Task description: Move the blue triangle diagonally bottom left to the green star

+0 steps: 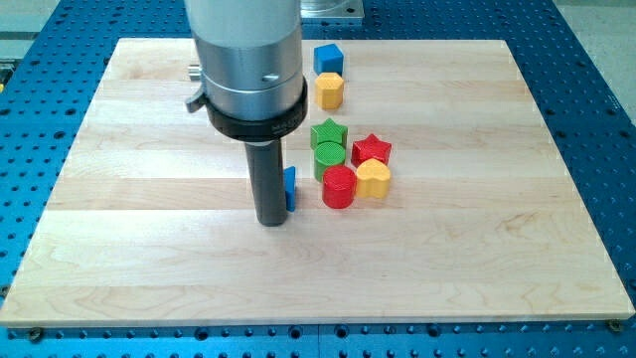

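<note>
My tip (271, 221) rests on the board at the view's centre, below the large grey arm body. The blue triangle (290, 187) sits right against the rod's right side, mostly hidden behind it. The green star (327, 133) lies up and to the right of the blue triangle, at the top of a cluster of blocks.
A green cylinder (329, 156) sits just below the star, a red cylinder (339, 186) below that, a red star (372, 150) and a yellow heart (373, 179) to their right. A blue cube (328, 58) and a yellow hexagon (330, 90) lie near the board's top edge.
</note>
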